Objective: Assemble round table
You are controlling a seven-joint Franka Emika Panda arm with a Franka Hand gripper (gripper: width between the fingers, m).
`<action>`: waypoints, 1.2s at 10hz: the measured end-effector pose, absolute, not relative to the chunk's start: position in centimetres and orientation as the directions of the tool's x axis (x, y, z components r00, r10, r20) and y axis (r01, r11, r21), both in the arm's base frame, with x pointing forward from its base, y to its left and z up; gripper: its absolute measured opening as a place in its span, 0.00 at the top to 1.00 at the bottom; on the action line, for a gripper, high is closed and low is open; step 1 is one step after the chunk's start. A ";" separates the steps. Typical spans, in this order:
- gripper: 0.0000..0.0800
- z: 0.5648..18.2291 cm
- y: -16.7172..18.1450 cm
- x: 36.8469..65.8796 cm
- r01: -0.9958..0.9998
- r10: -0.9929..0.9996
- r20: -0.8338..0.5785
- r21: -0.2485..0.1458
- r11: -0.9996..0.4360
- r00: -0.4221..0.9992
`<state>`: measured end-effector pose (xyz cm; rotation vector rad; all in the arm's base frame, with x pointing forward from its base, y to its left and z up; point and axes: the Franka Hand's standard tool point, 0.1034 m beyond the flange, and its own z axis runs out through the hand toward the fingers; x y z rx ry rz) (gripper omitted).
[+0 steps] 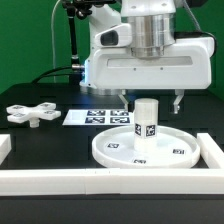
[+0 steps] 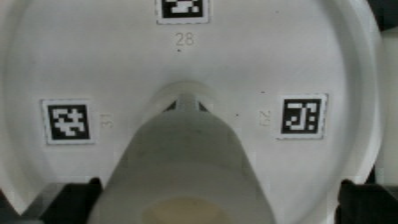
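Note:
The large round disc (image 1: 112, 152) lies flat on the table with its rim up. The short cylindrical leg (image 1: 146, 118) stands upright at its centre. My gripper (image 1: 153, 102) is open and hangs over the leg, one finger on each side of the leg's top, with a gap on both sides. In the wrist view the leg (image 2: 187, 150) fills the middle, the disc (image 2: 178, 60) with its square tags lies behind it, and my gripper (image 2: 217, 203) shows as dark fingers (image 2: 64, 200) at the two lower corners. The cross-shaped base (image 1: 30, 114) lies on the table at the exterior view's left.
The marker board (image 1: 95, 117) lies flat behind the disc. White border rails run along the front (image 1: 100, 182) and the exterior view's right (image 1: 212, 150), and a rail end shows at the left (image 1: 4, 148). The arm's body stands close above the disc.

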<state>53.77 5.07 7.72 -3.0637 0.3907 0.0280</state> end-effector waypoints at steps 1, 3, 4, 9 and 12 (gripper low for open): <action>0.19 7.6 4.8 53.7 -0.180 -0.179 -0.023 -0.053 -0.982 0.984; 0.19 7.6 4.7 53.7 -0.027 -0.027 -0.015 -0.055 -0.998 1.000; 0.19 7.6 4.6 53.7 0.054 0.055 -0.011 -0.056 -0.997 0.998; 0.19 7.4 5.0 53.6 0.539 0.539 0.016 -0.013 -0.842 0.842; 0.19 7.4 5.5 53.5 0.804 0.803 -0.021 0.008 -0.595 0.595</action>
